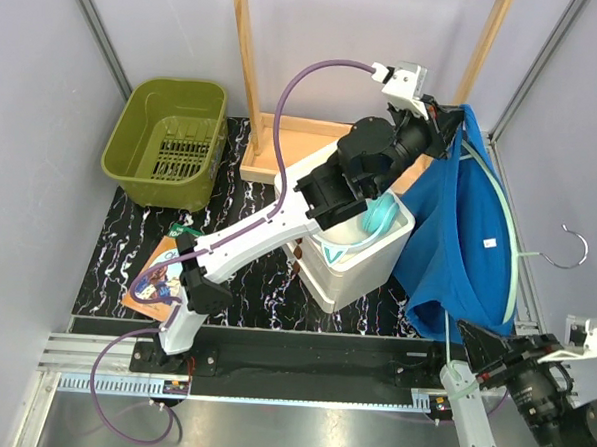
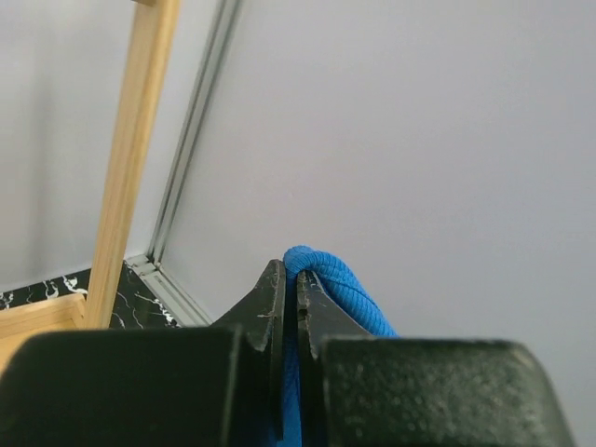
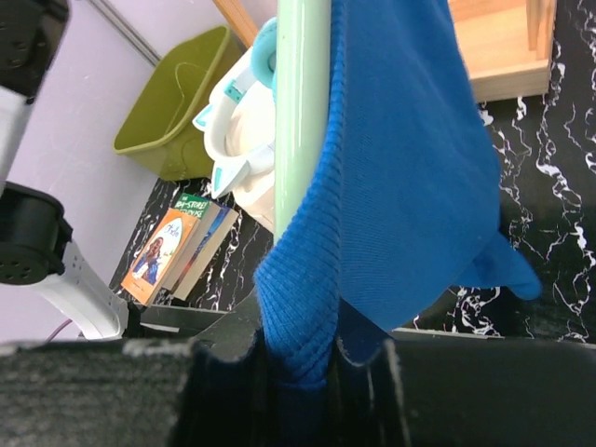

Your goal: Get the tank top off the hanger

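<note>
We see the tank top (image 1: 446, 231) draped on the hanger (image 1: 517, 280), its long axis running far-to-near and the hook pointing right toward the wall. Our left claw (image 1: 452, 126) is clenched on its far strap, and our right claw (image 1: 470, 338) is clamped on its near edge. The white box (image 1: 362, 259) crowds its left side.

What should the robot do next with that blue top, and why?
Probably the left jaws pull the tank top off the far end of the hanger: they are shut on its strap there, while the right jaws pinch the near end.
</note>
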Action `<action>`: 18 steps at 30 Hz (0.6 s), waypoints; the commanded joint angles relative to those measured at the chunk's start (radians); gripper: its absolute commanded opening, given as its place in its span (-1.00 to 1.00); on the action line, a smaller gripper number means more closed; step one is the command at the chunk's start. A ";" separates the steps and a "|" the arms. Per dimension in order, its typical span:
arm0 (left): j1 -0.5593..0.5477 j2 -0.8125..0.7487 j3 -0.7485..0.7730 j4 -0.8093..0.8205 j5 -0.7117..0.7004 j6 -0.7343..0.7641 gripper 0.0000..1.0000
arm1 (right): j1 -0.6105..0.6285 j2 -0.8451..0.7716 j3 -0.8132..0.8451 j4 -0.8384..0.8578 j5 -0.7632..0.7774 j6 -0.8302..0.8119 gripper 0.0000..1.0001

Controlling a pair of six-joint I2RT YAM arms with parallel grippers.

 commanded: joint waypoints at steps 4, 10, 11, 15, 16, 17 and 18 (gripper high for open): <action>0.073 0.001 -0.013 0.057 -0.075 -0.115 -1.00 | 0.000 -0.032 0.138 -0.221 0.046 -0.037 -1.00; 0.073 0.026 0.005 0.027 -0.040 -0.155 -1.00 | 0.001 -0.047 0.179 -0.224 0.140 -0.047 -1.00; 0.073 0.029 0.012 0.027 -0.038 -0.158 -1.00 | 0.001 -0.052 0.182 -0.224 0.155 -0.045 -1.00; 0.073 0.033 0.010 0.002 0.002 -0.172 -1.00 | 0.004 -0.046 0.189 -0.216 0.186 -0.048 -1.00; 0.072 0.033 0.008 0.000 0.017 -0.176 -1.00 | 0.004 -0.027 0.187 -0.215 0.213 -0.053 -1.00; 0.073 0.033 0.008 -0.001 0.037 -0.181 -1.00 | 0.004 -0.014 0.190 -0.212 0.235 -0.050 -1.00; 0.073 0.035 0.006 -0.007 0.090 -0.190 -1.00 | 0.006 0.003 0.192 -0.204 0.261 -0.048 -1.00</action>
